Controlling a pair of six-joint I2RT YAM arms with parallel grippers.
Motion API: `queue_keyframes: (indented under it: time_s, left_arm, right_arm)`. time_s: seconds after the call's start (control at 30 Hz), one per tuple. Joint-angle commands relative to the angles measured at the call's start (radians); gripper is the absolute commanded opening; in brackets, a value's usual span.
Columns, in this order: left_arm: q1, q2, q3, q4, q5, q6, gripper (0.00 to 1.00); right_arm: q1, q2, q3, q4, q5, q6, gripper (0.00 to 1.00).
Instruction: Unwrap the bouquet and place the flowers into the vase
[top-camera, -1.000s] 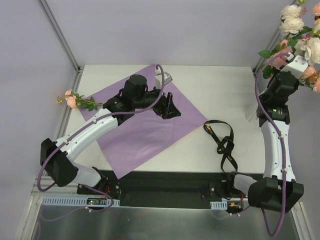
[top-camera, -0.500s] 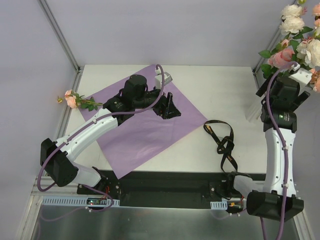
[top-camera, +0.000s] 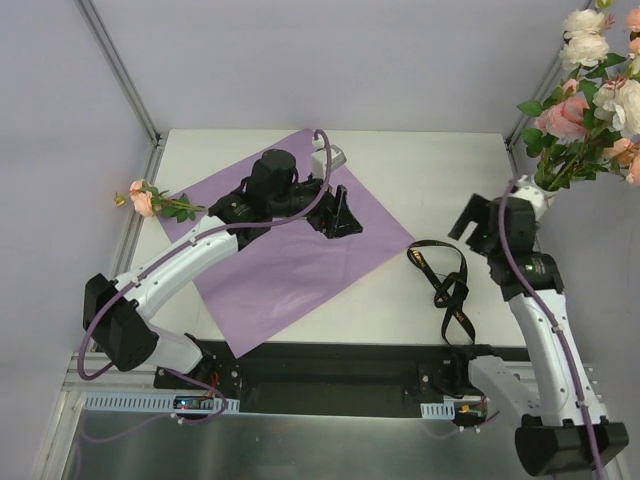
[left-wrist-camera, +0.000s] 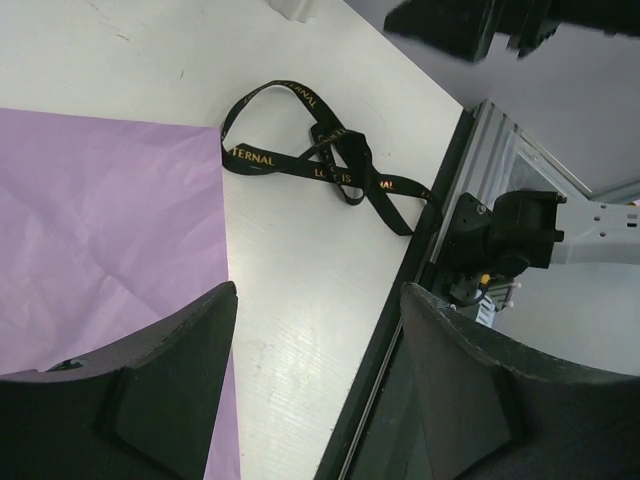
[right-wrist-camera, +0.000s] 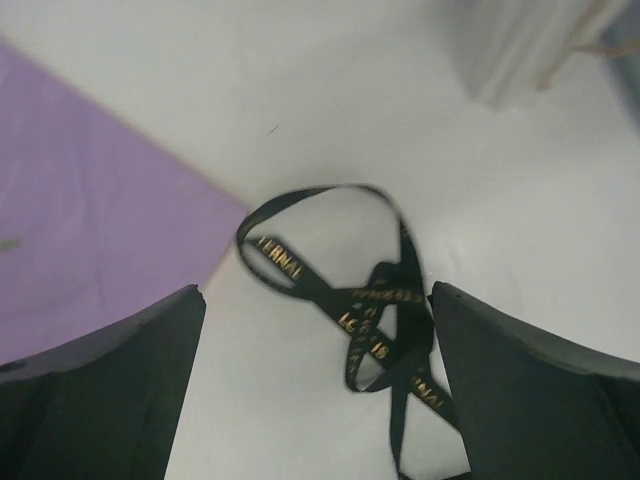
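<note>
1. Purple paper sheet (top-camera: 290, 265), unwrapped and flat, lies on the left half of the white tabletop (top-camera: 420, 170) with one corner pointing right.
2. Over the sheet's upper part hangs the left gripper (top-camera: 340, 212). In the left wrist view its two dark fingers (left-wrist-camera: 150, 400) stand moderately apart with nothing between them; only paper and bare table show in the gap.
3. Right of the sheet, the right gripper (top-camera: 478, 220) hangs above the table with its jaws spread wide and empty, touching nothing.
4. Seen from the right wrist, a long black ribbon (right-wrist-camera: 370, 300) with gold lettering lies in loose loops on the table directly below that gap, just clear of the paper's right corner.
5. Behind the right gripper stands the cream-white ribbed vase (right-wrist-camera: 520, 45), blurred in the right wrist view.
6. Most of the peach-pink and cream-white flowers (top-camera: 590, 95) with green leaves rise from the vase at the table's far right.
7. One single pink rose stem (top-camera: 150, 200) lies at the table's left edge, beside the paper's left corner and next to the left arm.
</note>
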Motion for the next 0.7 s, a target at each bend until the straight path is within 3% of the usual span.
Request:
queue_keyframes:
  time_s: [0.0, 0.2, 0.33, 0.5, 0.67]
  left_arm:
    - [0.005, 0.007, 0.027, 0.018, -0.034, 0.04, 0.66]
    - [0.066, 0.021, 0.038, 0.008, -0.089, -0.012, 0.66]
    - [0.175, 0.027, 0.033, 0.008, -0.136, -0.115, 0.66]
    - [0.368, 0.022, -0.042, 0.008, -0.371, -0.289, 0.69]
    - [0.545, 0.059, -0.083, 0.008, -0.383, -0.419, 0.7]
  right_arm:
    - [0.248, 0.046, -0.033, 0.019, -0.038, 0.066, 0.98]
    - [0.548, 0.173, -0.026, 0.117, -0.11, 0.052, 0.98]
    - [0.623, 0.216, 0.002, 0.102, -0.164, 0.055, 0.98]
    - [0.708, 0.14, -0.021, 0.099, -0.146, 0.064, 0.98]
    - [0.732, -0.006, -0.102, 0.108, -0.028, 0.102, 0.98]
